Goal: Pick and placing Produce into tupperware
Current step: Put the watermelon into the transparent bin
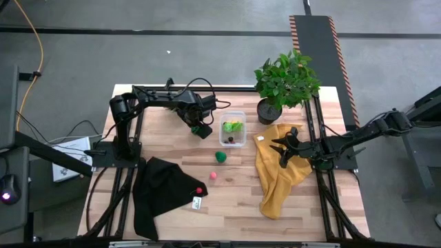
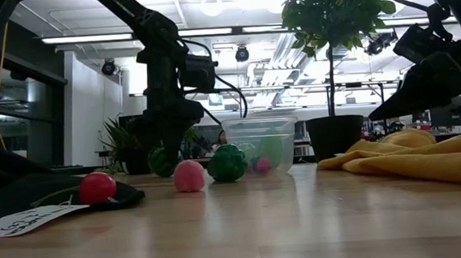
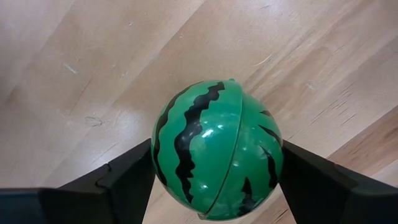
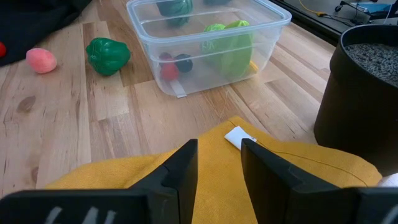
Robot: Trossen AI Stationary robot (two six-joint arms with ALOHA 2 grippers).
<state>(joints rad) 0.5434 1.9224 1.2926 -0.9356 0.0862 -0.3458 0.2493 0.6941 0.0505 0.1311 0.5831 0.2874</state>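
Taking the clear tub as the landmark and going left to right: far to its left a black cloth lies on the desk, with a red ball and a white tag on its edge; the tag carries handwriting too small to read. Just left of the tub, the left gripper is clamped on a striped melon, one finger on each side of it, held just above the wood. A pink piece and a green pepper lie on the desk in front of the tub, apart from it. Inside the tub are a leafy light-green piece, a green piece and small red and dark ones. Right of the tub stand a potted plant and a yellow cloth, above which the right gripper waits with its fingers a little apart and nothing between them. A small blank white label shows on the cloth.

The melon is round and glossy, so I judge it could slip or roll out if the hold is off-centre. Carried low, it could catch the tub's near wall and push the light tub away. Dropped from high, it might bounce out.
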